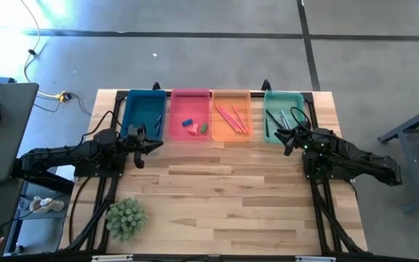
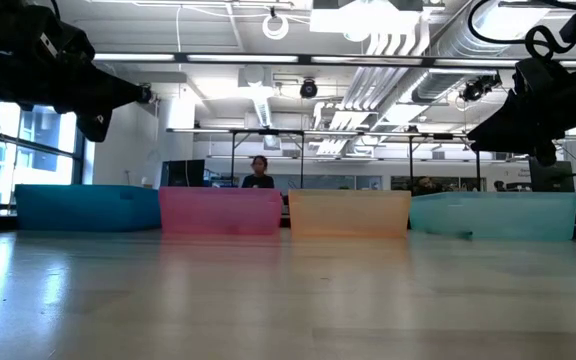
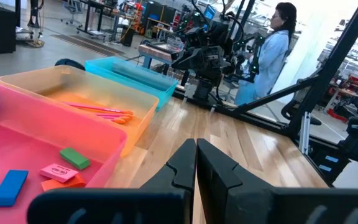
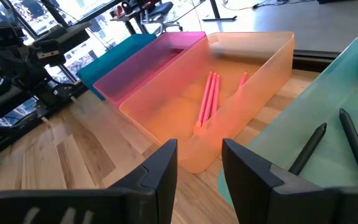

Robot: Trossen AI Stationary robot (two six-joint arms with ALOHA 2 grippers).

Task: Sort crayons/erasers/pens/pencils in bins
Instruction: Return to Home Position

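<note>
Left tool [image 3: 196, 145], fingers pressed together on nothing, hangs at the near edge of the shallow blue plastic bin [image 1: 142, 102]. Right tool [image 4: 199, 149], parted and empty, hangs by the teal bin [image 1: 282, 98]. Small chunky erasers [image 3: 74, 158] lie in the pink bin [image 1: 188, 98], far across the wooden tabletop [image 1: 224, 196].

bright, even light from ceiling lights [image 2: 388, 30], glare on the floor [image 1: 20, 16], soft sheen on the table [image 2: 268, 300].

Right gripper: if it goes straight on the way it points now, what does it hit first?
Probably the orange bin: its near corner sits straight ahead of the open right gripper, though the depth is hard to judge.
</note>
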